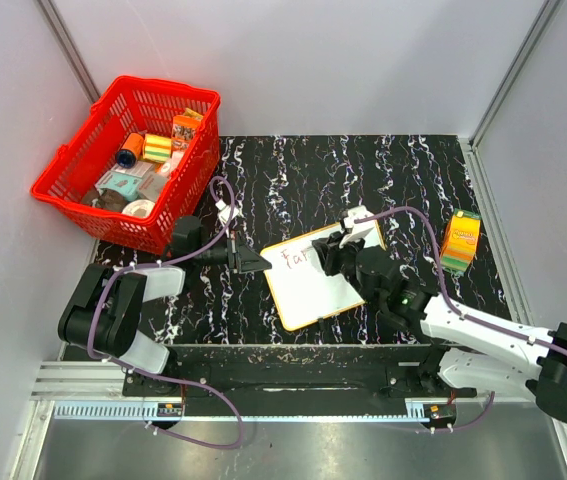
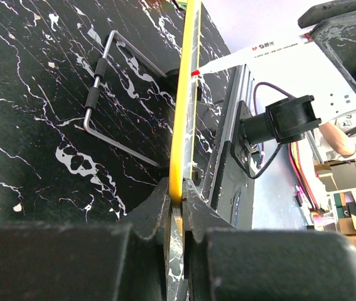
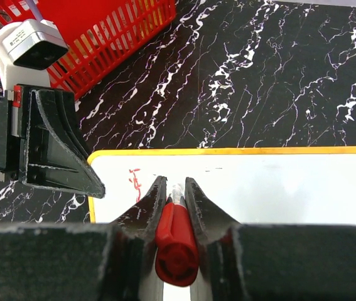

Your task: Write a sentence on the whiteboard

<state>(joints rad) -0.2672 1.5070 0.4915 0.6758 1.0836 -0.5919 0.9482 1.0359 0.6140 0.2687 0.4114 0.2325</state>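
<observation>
The whiteboard [image 1: 315, 290] lies tilted on the black marble table, white with a yellow rim. A few red letters of the sentence [image 1: 295, 258] sit near its top left corner; they also show in the right wrist view [image 3: 134, 182]. My left gripper [image 1: 254, 262] is shut on the board's left edge; the left wrist view shows the rim [image 2: 184, 113] edge-on between the jaws of the left gripper [image 2: 181, 190]. My right gripper [image 1: 335, 250] is shut on a red marker [image 3: 176, 241], tip down on the board [image 3: 272, 188] just right of the letters.
A red basket [image 1: 128, 160] with several small items stands at the back left. An orange carton [image 1: 460, 241] stands at the right. A bent wire stand [image 2: 99, 94] lies on the table beyond the board's edge.
</observation>
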